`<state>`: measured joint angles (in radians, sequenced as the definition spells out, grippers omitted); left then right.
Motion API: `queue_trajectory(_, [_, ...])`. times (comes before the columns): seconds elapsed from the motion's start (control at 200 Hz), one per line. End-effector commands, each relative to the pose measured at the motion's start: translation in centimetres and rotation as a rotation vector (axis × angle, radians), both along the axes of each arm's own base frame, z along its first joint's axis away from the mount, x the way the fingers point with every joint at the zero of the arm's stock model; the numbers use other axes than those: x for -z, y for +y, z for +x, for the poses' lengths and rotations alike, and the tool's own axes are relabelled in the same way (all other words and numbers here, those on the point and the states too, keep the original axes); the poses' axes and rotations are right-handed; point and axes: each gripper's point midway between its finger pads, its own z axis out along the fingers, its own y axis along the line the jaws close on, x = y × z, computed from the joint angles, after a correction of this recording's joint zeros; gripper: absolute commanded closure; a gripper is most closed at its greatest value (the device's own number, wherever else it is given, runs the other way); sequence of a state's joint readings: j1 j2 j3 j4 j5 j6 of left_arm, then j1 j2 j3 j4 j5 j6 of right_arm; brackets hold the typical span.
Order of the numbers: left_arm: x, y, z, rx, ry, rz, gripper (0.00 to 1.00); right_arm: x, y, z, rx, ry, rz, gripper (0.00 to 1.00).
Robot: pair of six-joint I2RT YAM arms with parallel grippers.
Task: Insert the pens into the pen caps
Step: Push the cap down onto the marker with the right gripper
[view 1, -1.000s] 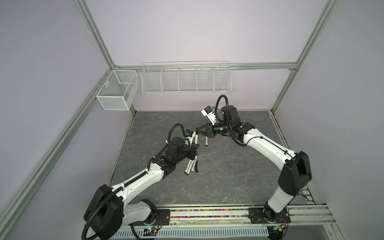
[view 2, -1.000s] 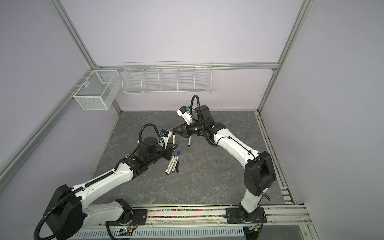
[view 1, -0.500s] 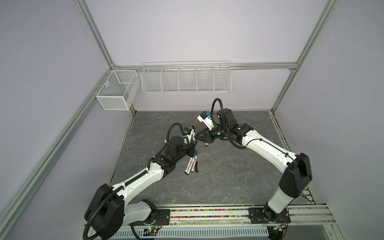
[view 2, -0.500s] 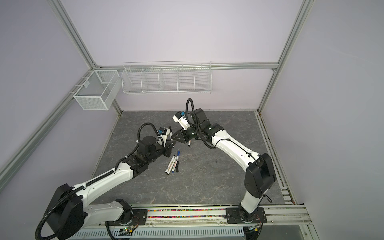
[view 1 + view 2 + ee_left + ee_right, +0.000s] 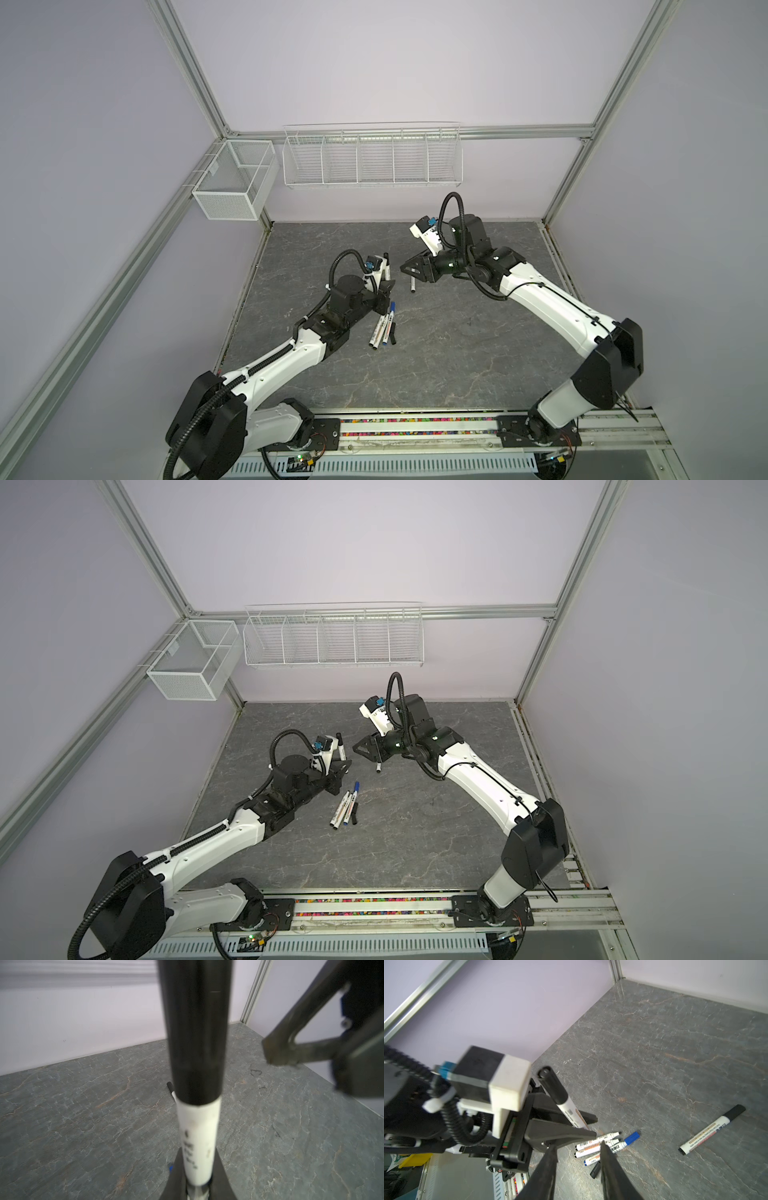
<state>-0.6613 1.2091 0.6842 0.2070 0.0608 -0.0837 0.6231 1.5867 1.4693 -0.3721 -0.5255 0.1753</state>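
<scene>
Left hand point(image 5: 595, 1126) clamped on capped pen point(image 5: 562, 1103), cap up. Right hand point(image 5: 578, 1145) part spread, empty. Uncapped pens point(image 5: 378, 330) + prob. a loose cap point(image 5: 392, 337) lie mid-frame in a top view, below-left of that hand, long axes pointing roughly toward it. Left arm nearer.
</scene>
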Motion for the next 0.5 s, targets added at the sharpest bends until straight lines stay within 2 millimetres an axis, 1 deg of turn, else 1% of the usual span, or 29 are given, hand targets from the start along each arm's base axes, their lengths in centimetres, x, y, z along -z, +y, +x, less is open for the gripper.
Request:
queue_trajectory(0.0, [0.7, -0.5, -1.1, 0.061, 0.007, 0.021, 1.00, -2.9, 0.1, 0.3, 0.009, -0.065, 0.062, 0.60])
queue_trajectory(0.105, [1.1, -1.1, -1.7, 0.089, 0.012, 0.024, 1.00, -3.8, 1.0, 0.3, -0.014, -0.069, 0.080, 0.60])
queue_trajectory(0.19, [1.1, -1.5, -2.0, 0.105, 0.011, 0.022, 1.00, -3.8, 1.9, 0.4, -0.031, -0.061, 0.089, 0.61])
queue_trajectory(0.355, [0.5, -1.8, -2.2, 0.114, 0.002, 0.005, 1.00, -3.3, 2.9, 1.2, -0.028, -0.024, 0.109, 0.62])
queue_trajectory(0.495, [0.4, -2.0, -2.3, 0.122, 0.002, -0.004, 1.00, -2.0, 3.4, 0.8, -0.042, 0.013, 0.093, 0.64])
